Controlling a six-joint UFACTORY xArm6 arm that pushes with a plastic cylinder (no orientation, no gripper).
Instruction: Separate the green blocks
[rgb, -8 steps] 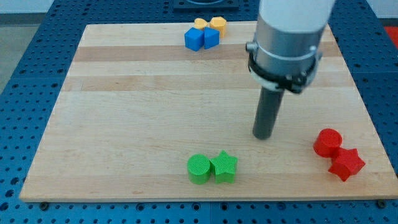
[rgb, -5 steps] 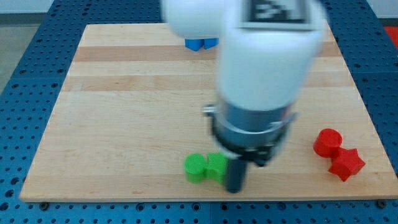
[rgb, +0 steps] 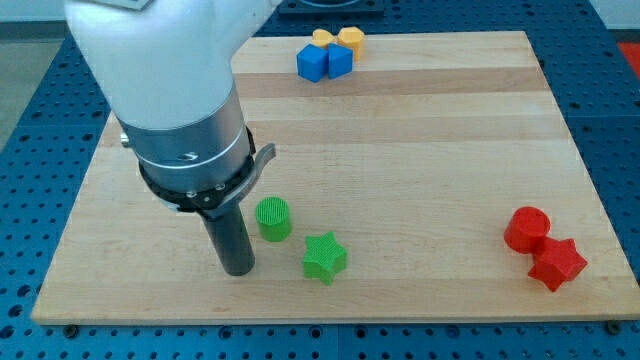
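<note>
My tip (rgb: 238, 270) rests just left of the green cylinder (rgb: 272, 218), which stands apart from the green star (rgb: 324, 257). I have no jaws. Next I'd judge widening that gap.

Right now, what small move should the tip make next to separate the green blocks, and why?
Probably a short push toward the view's top-right, into the green cylinder. My tip rests just left of and below it, and only a narrow gap divides it from the green star, so this should widen that gap.
</note>
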